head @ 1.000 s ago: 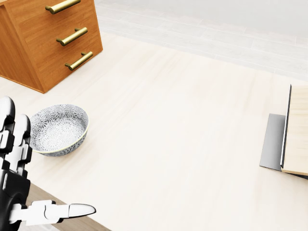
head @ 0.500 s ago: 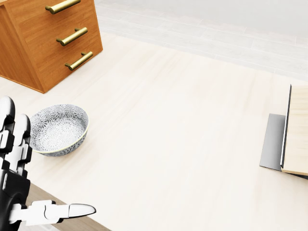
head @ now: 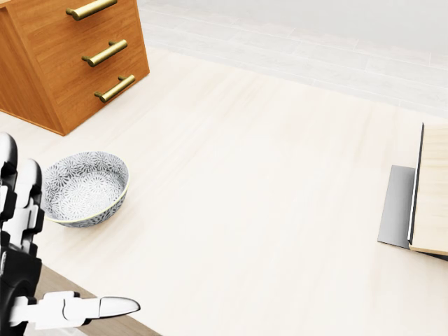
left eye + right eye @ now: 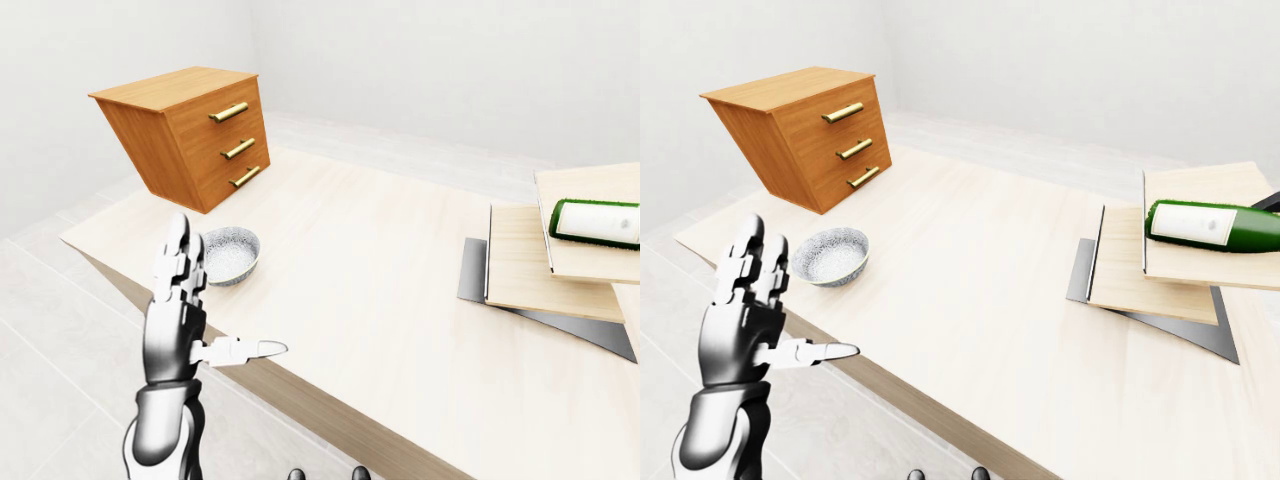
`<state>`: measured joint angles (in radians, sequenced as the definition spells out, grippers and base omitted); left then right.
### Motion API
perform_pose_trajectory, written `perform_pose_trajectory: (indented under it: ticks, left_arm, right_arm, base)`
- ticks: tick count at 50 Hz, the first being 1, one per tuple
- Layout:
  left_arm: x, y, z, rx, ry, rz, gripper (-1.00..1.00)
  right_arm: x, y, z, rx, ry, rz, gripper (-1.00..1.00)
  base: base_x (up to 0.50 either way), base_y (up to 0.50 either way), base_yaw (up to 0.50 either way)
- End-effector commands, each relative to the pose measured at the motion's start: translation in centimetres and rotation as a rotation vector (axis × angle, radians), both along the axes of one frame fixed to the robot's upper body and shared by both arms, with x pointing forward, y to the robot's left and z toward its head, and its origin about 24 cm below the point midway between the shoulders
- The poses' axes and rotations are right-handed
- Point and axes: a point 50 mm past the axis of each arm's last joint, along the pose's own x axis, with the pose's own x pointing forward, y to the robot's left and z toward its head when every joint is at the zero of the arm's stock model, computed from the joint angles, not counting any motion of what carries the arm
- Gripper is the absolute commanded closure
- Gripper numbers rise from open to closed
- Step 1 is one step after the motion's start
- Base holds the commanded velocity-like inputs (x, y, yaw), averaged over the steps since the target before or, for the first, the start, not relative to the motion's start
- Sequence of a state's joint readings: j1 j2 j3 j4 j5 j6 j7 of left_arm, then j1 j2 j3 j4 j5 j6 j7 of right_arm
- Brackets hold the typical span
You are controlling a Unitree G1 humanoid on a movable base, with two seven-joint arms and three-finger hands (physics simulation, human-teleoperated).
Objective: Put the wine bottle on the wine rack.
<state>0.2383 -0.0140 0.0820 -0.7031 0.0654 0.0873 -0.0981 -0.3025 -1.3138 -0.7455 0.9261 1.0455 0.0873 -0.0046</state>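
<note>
Left hand point(image 4: 185, 325) raised at the lower left of the left-eye view, fingers point(image 4: 180, 255) straight up, thumb sticking out sideways to the right; open, holding nothing. In the head view it sits at the bottom left edge, just beside the patterned bowl point(image 3: 85, 187), not touching it. Against half a second ago: fingertips in the head view sit slightly higher and a touch left, thumb unchanged, everything else in the same place, so the camera has not moved. Right hand barely visible, a black bit at the right edge of the right-eye view, by the bottle.

Wine bottle point(image 4: 1215, 225) lies on its side, green with a white label, on the upper wooden board of the wine rack point(image 4: 1145, 275) at the right of the right-eye view; its far end runs out of frame. The rack is stepped light-wood boards over a grey metal plate point(image 4: 1160, 325), resting on the pale tabletop point(image 4: 380, 290). Wooden drawer unit point(image 4: 190, 135) with three brass handles stands tilted at the upper left of the tabletop, well apart from the rack. Bowl between drawer unit and hand.
</note>
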Motion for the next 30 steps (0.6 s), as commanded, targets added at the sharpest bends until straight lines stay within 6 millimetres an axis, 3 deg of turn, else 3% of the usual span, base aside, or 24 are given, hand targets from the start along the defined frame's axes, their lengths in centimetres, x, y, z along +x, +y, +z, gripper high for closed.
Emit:
perform_pose_trajectory:
  ticks: [1, 16, 30]
  left_arm:
    - [-0.2, -0.1, 0.4, 0.003, -0.02, -0.003, -1.0]
    - [0.0, 0.1, -0.3, -0.006, 0.012, 0.0, -1.0]
    - [-0.1, 0.1, -0.2, -0.004, 0.012, 0.002, -1.0]
  right_arm:
    - [-1.5, 1.4, 4.7, -0.11, -0.145, -0.015, -1.0]
    - [-2.8, 5.1, 9.8, -0.251, -0.361, -0.005, -1.0]
    - [-3.8, 8.2, 12.0, -0.351, -0.487, 0.058, -1.0]
  base:
    - [0.0, 0.0, 0.0]
    - [0.0, 0.0, 0.0]
    - [0.0, 0.0, 0.0]
